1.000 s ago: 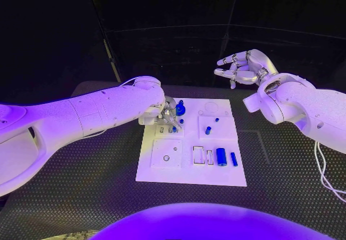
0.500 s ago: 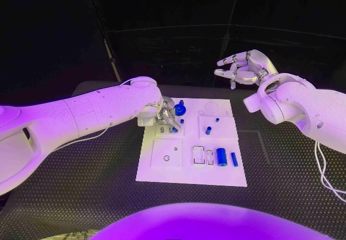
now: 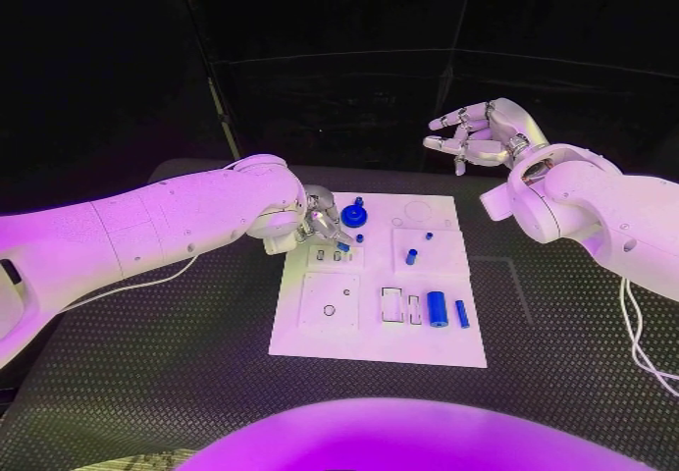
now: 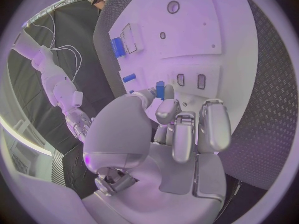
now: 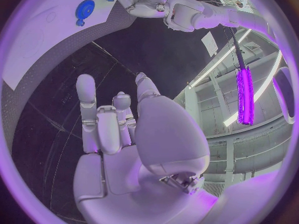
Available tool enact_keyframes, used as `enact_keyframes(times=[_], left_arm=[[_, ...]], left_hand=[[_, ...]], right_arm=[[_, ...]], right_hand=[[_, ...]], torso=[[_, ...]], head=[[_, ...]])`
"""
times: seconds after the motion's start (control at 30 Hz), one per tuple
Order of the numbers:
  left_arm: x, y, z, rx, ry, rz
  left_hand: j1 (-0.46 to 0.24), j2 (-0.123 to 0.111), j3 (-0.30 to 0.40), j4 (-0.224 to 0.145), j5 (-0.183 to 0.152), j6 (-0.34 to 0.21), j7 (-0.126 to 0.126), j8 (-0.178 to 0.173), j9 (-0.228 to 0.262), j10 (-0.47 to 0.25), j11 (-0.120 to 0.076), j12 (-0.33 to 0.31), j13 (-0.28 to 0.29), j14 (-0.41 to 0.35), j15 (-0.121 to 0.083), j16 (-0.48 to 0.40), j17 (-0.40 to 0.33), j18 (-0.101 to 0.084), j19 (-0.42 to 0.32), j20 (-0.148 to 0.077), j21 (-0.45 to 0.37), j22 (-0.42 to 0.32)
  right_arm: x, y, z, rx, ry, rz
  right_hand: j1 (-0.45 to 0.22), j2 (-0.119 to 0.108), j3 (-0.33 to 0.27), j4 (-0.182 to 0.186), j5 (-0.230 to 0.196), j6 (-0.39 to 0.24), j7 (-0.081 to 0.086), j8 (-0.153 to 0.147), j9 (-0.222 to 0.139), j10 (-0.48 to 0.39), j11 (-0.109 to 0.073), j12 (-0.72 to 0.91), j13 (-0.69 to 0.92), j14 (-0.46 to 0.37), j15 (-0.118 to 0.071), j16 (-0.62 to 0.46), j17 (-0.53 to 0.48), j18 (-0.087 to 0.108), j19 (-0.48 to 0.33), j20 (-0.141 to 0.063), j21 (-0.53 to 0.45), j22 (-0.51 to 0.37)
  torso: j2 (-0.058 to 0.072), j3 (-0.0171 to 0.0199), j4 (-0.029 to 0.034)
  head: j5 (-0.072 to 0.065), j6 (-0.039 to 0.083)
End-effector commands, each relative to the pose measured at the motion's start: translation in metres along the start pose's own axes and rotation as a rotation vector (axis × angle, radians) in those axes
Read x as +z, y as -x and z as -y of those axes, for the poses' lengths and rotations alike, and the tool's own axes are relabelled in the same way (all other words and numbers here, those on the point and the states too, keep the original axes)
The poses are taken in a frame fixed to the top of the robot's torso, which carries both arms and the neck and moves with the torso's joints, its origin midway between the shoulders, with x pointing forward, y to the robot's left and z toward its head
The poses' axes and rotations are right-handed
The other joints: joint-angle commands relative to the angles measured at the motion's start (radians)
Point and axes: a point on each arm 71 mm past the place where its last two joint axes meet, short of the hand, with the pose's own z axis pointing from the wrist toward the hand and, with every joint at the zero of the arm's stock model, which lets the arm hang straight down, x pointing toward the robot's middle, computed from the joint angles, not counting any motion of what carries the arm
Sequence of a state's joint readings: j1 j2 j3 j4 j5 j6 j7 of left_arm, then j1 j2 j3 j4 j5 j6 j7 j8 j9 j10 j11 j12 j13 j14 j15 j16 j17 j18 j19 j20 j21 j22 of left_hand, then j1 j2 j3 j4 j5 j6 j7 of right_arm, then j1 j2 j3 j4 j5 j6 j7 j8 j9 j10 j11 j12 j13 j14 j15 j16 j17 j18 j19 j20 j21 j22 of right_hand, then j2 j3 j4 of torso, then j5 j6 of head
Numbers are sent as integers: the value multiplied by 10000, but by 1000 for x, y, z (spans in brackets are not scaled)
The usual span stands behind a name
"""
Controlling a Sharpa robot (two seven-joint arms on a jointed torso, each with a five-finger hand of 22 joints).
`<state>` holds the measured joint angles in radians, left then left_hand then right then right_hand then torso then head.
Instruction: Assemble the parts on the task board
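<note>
Blue and small, a peg (image 4: 160, 90) is being pinched at the fingertips of the left hand (image 3: 320, 218), just above the white board (image 3: 371, 339) near two little slots (image 4: 190, 79), presumably so it can go down into one. The right hand (image 3: 476, 132) is hanging beyond the board's far edge, fingers loosely apart and holding nothing, apparently keeping clear.

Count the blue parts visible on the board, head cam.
7. Round part at the far end; two small pieces by the left hand; two pegs mid-board; cylinder and thin pin nearest. Hand may hide more.
</note>
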<state>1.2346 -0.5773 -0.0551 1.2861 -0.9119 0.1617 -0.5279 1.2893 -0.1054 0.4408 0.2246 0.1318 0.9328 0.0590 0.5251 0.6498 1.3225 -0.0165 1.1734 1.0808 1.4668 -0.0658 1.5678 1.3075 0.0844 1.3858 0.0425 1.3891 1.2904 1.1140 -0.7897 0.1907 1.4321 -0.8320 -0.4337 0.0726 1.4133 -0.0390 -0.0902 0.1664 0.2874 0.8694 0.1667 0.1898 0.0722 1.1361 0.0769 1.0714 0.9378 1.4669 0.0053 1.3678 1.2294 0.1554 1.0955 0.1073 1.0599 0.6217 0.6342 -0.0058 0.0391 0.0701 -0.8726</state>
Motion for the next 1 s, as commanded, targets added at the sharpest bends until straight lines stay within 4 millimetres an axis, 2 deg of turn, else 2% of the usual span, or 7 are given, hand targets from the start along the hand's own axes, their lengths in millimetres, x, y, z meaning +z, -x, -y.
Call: enact_keyframes(times=[0.03,0.13,0.17,0.33,0.5,1.0], left_arm=[[-3,1,-1,-758,-221,823],[-4,-1,-4,-722,-205,1163],[-4,-2,-5,-616,-191,1363],[-3,-6,-7,-182,-151,1776],[-1,-10,-6,307,-115,2029],[5,-19,-5,1447,110,1617]], left_hand=[[-95,-72,1896,-1798,42,71,-33,55,35,98,-11,37,25,1040,-57,30,2633,-185,86,-1,73,42],[-158,-136,2029,-1855,59,90,-41,82,68,137,-21,53,41,1040,-67,30,2633,-200,134,-10,112,110],[-188,-164,2090,-1880,63,100,-45,94,83,153,-25,58,46,1040,-72,30,2633,-206,156,-14,130,141],[-247,-214,2201,-1921,66,123,-54,115,108,194,-35,82,72,1040,-80,30,2633,-212,179,-22,144,169],[-293,-253,2283,-1950,71,138,-61,129,126,224,-42,99,89,1040,-86,30,2633,-212,184,-28,143,173],[-374,-326,2416,-2009,118,167,-75,165,164,270,-56,124,113,1040,-97,30,2633,-218,207,-39,157,204]], right_arm=[[0,1,-1,-2,51,-38],[1,1,0,-10,36,-27],[1,1,0,-14,27,-18],[1,1,0,-16,21,-15],[1,1,0,-14,27,-16],[2,0,0,-3,38,-46]], right_hand=[[37,60,-34,-16,57,-39,-36,52,-10,-7,-15,-40,-13,189,-69,-53,-11,129,-51,-4,-40,-12],[58,61,-34,-29,66,-36,-38,59,-9,-7,-18,-41,-17,190,-70,-56,-12,128,-48,-6,-45,-14],[58,61,-34,-29,66,-36,-38,59,-9,-7,-18,-41,-17,190,-70,-56,-12,128,-48,-6,-45,-14],[58,61,-34,-29,66,-36,-38,59,-9,-7,-18,-41,-17,190,-70,-56,-12,128,-48,-6,-45,-14],[58,61,-34,-29,66,-36,-38,59,-9,-7,-18,-41,-17,190,-70,-56,-12,128,-48,-6,-45,-14],[58,61,-34,-29,66,-36,-38,59,-9,-7,-18,-41,-17,190,-70,-56,-12,128,-48,-6,-45,-14]], torso=[[-9,30,28],[-17,27,43],[-1,15,34],[-12,26,62],[-7,29,43],[-1,34,56]], head=[[-2,0],[-2,0],[22,0],[-4,0],[2,0],[35,0]])
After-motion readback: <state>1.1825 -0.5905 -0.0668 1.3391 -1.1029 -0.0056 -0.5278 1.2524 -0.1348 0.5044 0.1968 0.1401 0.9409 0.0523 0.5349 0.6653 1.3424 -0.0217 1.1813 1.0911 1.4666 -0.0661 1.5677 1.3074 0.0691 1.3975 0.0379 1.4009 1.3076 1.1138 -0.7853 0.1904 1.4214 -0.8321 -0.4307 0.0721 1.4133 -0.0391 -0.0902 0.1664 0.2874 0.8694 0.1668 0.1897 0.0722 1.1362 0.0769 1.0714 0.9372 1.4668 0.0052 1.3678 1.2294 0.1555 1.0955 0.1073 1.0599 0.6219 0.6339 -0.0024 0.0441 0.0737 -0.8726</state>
